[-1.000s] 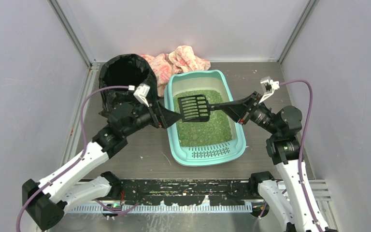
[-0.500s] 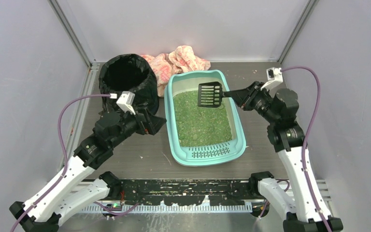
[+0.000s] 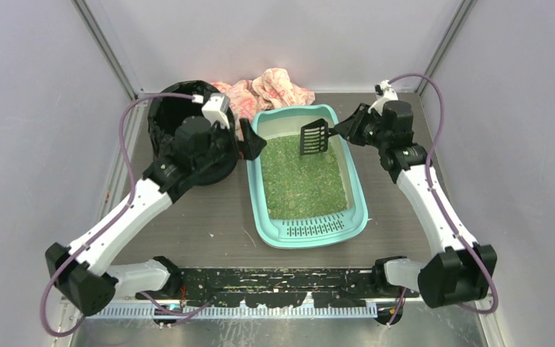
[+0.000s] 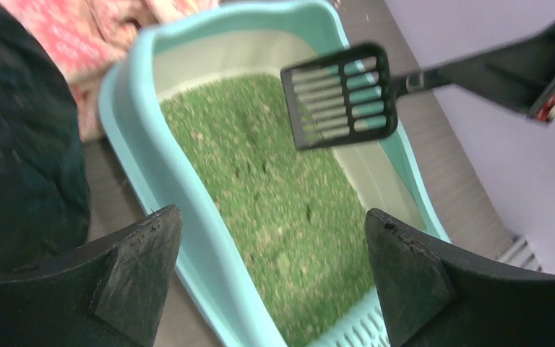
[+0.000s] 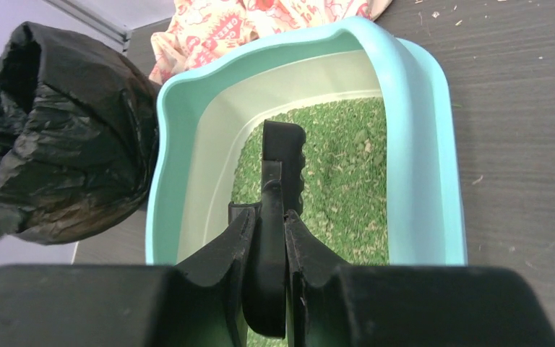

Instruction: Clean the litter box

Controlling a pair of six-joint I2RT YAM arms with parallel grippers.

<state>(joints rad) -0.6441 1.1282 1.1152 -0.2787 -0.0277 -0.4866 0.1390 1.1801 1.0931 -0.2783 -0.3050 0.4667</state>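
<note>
Teal box (image 3: pixel 360 217): mid-worktop (image 3: pixel 209 217), green litter (image 3: pixel 303 181) inside, bin (image 3: pixel 188 108) just left.
Black scoop (image 3: pixel 315 137): tilted above box's far end.
Right end effector (image 5: pixel 273 217): clamped on scoop handle.
Left end effector (image 4: pixel 271 231): fingers apart, empty, over box's left rim.

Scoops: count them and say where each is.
1. The scoop is clamped in the right hand, over the far end of the litter box; the bin could hide another.

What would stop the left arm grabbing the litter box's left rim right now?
Likely nothing, so probably yes: the left gripper hangs open well above the litter box rim, and the scoop in the right gripper sits over the far end, out of its way.
</note>
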